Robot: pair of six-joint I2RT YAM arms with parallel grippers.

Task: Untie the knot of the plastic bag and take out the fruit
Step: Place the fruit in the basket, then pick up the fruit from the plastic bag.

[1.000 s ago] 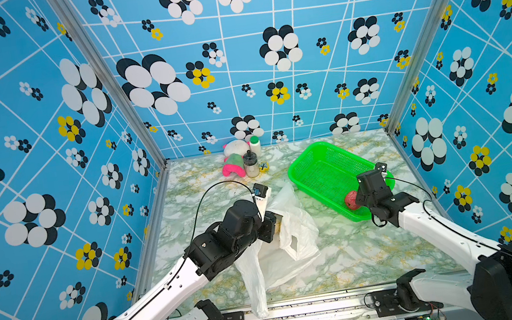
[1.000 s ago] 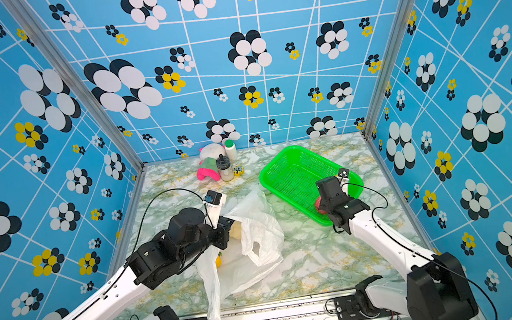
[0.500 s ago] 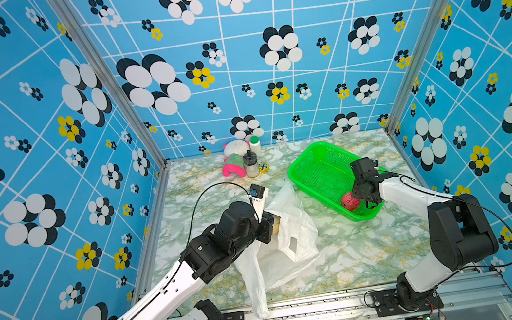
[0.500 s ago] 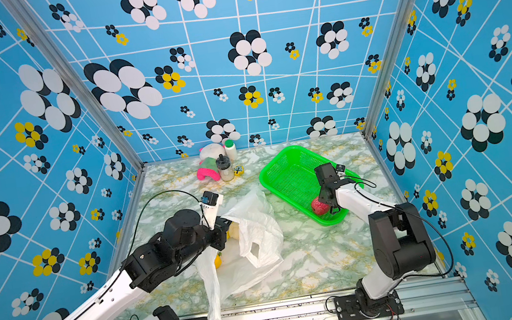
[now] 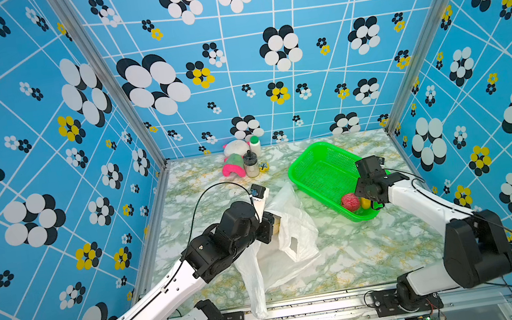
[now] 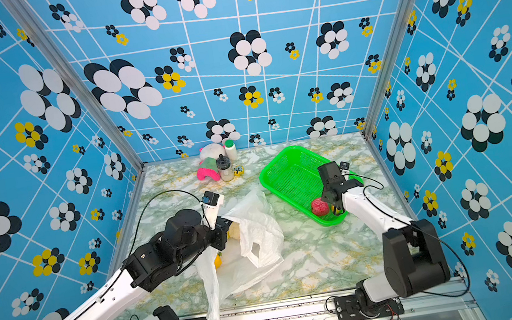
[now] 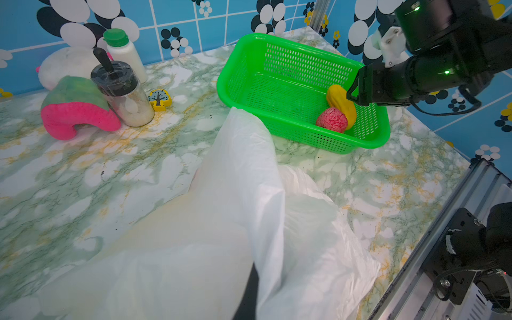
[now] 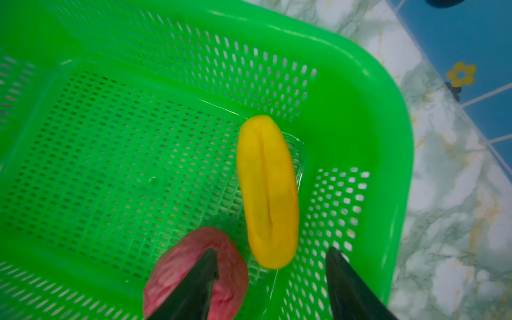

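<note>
Your right fingers [image 8: 352, 285] stand apart over a corner of the green basket [image 8: 388, 138]. The long yellow fruit [image 8: 267, 191] lies free just ahead of them, pointing away, beside the red bumpy ball [image 8: 171, 268]. The plastic bag [image 5: 292, 231] lies on the table [image 5: 348, 257] just outside the basket's wall toward your left arm, its rim clamped in your left fingers [image 7: 248, 299], with more fruit [image 6: 218, 261] inside.

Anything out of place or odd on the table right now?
Only the thin white plastic bag: one end trails over the front edge of the marble-patterned table onto the aluminium rail. The green mesh basket sits skewed to the table edges but upright. Nothing looks spilled or damaged.
</note>
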